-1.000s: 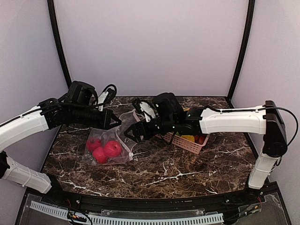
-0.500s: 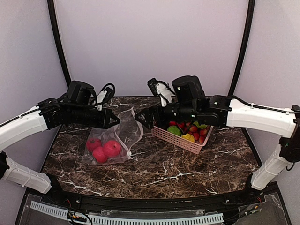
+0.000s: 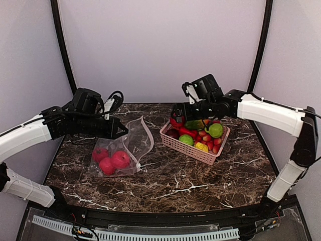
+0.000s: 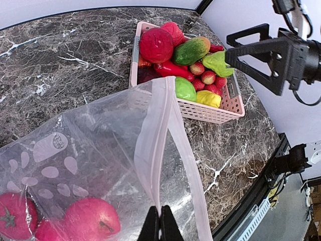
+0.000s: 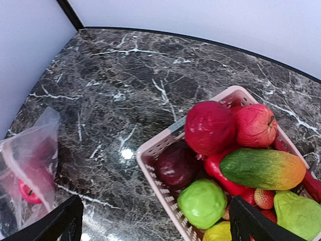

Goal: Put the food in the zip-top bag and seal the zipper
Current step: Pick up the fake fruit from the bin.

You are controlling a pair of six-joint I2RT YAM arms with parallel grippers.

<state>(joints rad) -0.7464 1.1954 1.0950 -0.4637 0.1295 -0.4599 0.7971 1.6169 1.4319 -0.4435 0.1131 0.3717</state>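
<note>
Right jaws now above basket (image 3: 195,152)

Looks like a robotics lab test cell.
Given away by plain lilac walls (image 3: 160,50) on three sides, black corner posts (image 3: 62,45), a dark marble-patterned tabletop (image 3: 175,188) with two white-and-black robot arms (image 3: 271,113) mounted at its near edge, a slotted white cable duct (image 3: 150,234) along the front, and glossy plastic toy produce (image 3: 215,130) heaped in a pink lattice basket (image 3: 193,152).
</note>
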